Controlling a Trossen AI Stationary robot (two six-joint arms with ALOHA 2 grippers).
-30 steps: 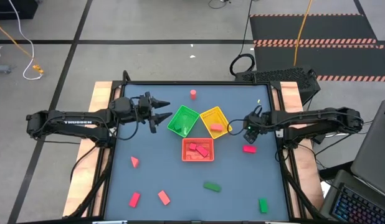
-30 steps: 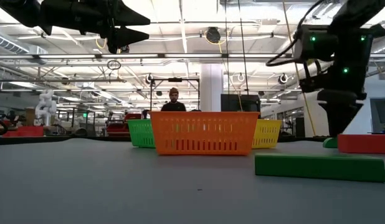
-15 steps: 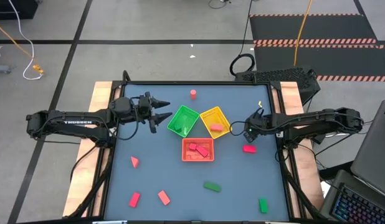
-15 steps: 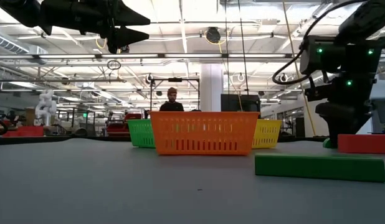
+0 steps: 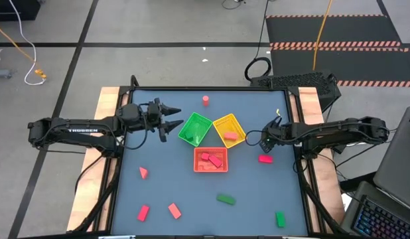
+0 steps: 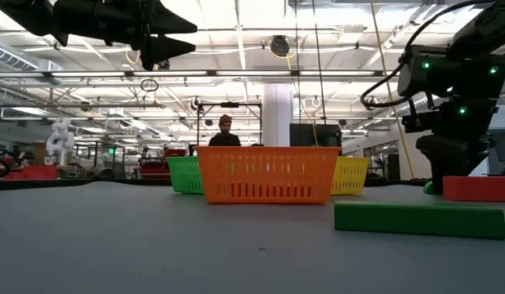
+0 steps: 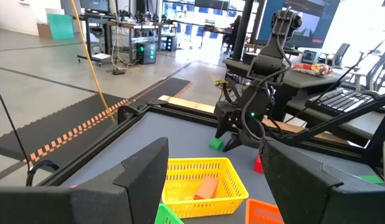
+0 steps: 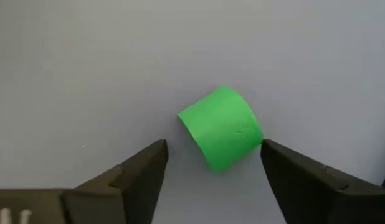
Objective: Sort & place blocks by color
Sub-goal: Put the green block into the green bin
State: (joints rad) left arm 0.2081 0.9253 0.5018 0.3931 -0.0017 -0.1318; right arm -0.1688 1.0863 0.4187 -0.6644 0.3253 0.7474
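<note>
A small green cylinder block (image 8: 222, 127) lies on its side on the table, to the right of the yellow tray (image 5: 229, 130). My right gripper (image 8: 212, 145) points down over it, open, with a finger on either side and not touching; it shows in the high view too (image 5: 263, 141). The block also appears in the left wrist view (image 7: 215, 144) and the low view (image 6: 432, 188). A red brick (image 5: 265, 159) lies just nearer. My left gripper (image 5: 173, 119) waits open above the table, left of the green tray (image 5: 196, 128).
The red tray (image 5: 211, 160) holds red pieces, and the yellow tray holds a salmon block (image 7: 207, 187). Loose on the table: a red cylinder (image 5: 205, 100) at the far edge, a pink wedge (image 5: 143, 172), red (image 5: 143, 212) and salmon (image 5: 174, 211) bricks, and two green bricks (image 5: 225, 198) (image 5: 280, 218).
My right gripper has come down toward the table over the green cylinder block, still open. The blocks and trays have stayed where they were.
</note>
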